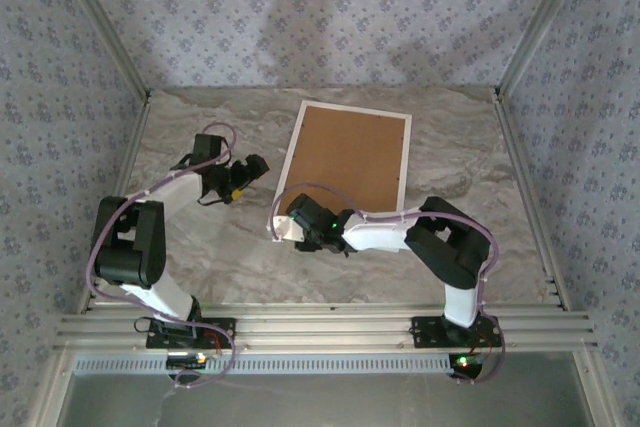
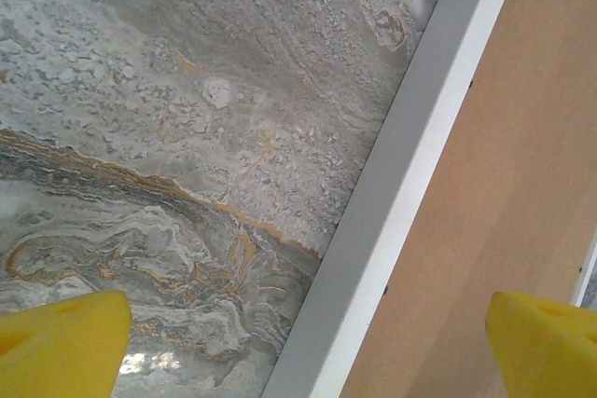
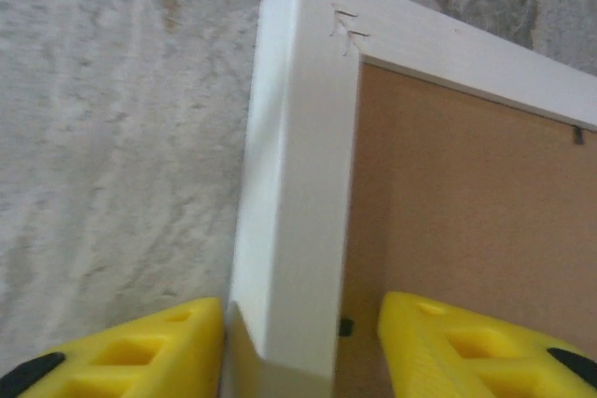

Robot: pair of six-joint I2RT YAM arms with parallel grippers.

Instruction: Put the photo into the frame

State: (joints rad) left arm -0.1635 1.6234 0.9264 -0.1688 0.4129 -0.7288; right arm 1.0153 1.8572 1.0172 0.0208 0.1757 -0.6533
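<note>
Frame [image 3: 298, 184] lies back-up, upper centre of bench [image 1: 460, 147], long axis bottom-to-top; right fingers [image 3: 448, 342] straddle its lower-left corner rail, not yet clamped; left fingers [image 2: 56, 342] spread wide above its left rail.

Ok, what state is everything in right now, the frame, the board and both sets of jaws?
frame: flat on the table, back side up.
backing board: lying inside the frame.
left jaws: wide open, empty.
right jaws: open, astride the frame's moulding near a corner.
</note>
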